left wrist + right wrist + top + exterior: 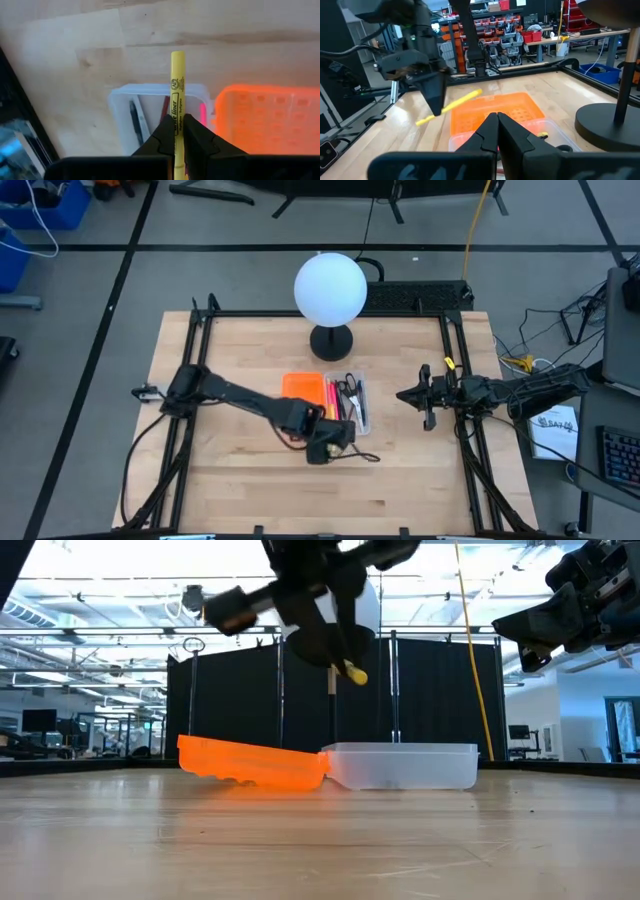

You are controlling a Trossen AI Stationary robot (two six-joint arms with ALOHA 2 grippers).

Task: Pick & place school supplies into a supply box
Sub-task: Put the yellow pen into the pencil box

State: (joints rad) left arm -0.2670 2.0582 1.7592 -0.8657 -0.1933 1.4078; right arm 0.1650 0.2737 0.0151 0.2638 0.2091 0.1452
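My left gripper (179, 131) hangs above the table's middle, by the near end of the clear supply box (353, 406), and is shut on a yellow highlighter (177, 85). The box stands flat on the table and holds a black pen (135, 120), a pink pen (203, 113) and dark-handled scissors (350, 388). In the low view the left gripper (322, 615) is well above the box (400, 766). My right gripper (496, 120) waits shut near the table's right edge (425, 402). My left gripper pinches the yellow highlighter's barrel (176, 120) between its two fingers. The fingers point down from above and lie across it. The highlighter (451, 106) is lifted clear and slanted, its longer part reaching out over the box.
An orange perforated piece (303, 391) lies against the box's left side, its outer edge tilted up. A lamp with a white globe (330, 287) stands on a dark round base (331, 340) beyond the box. Bare wood lies near and left.
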